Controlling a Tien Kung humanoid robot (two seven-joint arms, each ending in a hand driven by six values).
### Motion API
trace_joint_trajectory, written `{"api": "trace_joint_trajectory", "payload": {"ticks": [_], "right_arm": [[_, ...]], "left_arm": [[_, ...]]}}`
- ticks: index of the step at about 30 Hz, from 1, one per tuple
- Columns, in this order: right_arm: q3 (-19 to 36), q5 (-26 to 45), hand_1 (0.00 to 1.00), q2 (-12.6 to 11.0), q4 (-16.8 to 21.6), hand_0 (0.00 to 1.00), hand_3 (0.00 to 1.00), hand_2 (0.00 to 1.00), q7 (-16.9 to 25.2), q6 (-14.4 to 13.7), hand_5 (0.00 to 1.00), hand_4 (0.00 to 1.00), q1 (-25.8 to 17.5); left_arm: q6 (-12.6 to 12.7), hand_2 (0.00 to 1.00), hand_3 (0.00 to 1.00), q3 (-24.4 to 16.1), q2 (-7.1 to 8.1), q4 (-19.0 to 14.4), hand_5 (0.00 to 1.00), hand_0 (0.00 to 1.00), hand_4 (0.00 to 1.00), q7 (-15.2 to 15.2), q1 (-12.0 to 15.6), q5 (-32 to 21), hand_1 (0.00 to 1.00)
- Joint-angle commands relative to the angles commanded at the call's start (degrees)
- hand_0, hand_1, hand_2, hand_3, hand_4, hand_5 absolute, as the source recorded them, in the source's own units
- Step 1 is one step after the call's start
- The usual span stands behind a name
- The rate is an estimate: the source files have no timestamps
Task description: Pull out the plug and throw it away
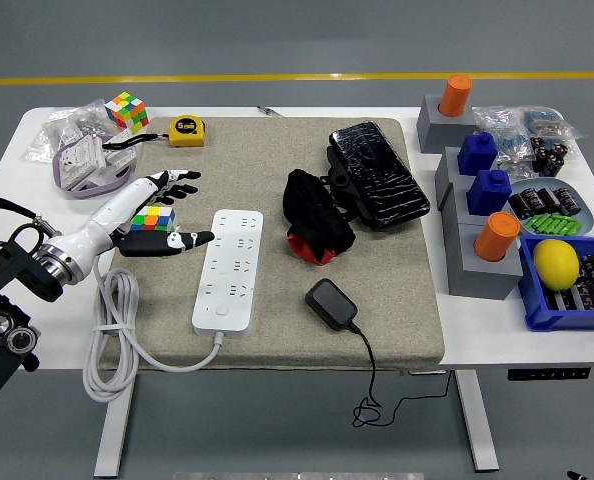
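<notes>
A white power strip (229, 271) lies on the grey mat (377, 290), its white cable (117, 340) coiled at the left. A black plug adapter (330, 303) lies on the mat to the right of the strip, apart from it, its thin black cord hanging over the near edge. My left hand (167, 210) is open, fingers spread, just left of the strip's upper end and above a small colour cube (152, 217). The right hand is out of view.
A second colour cube (127, 110), a yellow tape measure (185, 130) and plastic bags (77, 150) sit at the back left. A black pouch (377, 175) and a black-red cloth (315, 215) lie mid-mat. Grey blocks with blue and orange pieces (482, 190) and a blue bin (567, 290) stand at right.
</notes>
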Motion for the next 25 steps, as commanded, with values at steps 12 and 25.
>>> {"api": "trace_joint_trajectory", "payload": {"ticks": [12, 25], "right_arm": [[0.8, -0.4, 0.675, 0.2, 0.0, 0.633, 0.597, 0.681, 0.0, 0.0, 0.464, 0.997, -0.3], [1.1, -0.4, 0.676, 0.2, 0.0, 0.634, 0.597, 0.681, 0.0, 0.0, 0.466, 0.997, -0.1]], "left_arm": [[-0.1, 0.828, 0.907, -0.2, -0.22, 0.0, 0.462, 0.750, 0.940, 0.1, 0.4, 0.0, 0.812], [-0.1, 0.826, 0.905, -0.3, -0.34, 0.0, 0.459, 0.750, 0.938, 0.1, 0.3, 0.0, 0.811]]}}
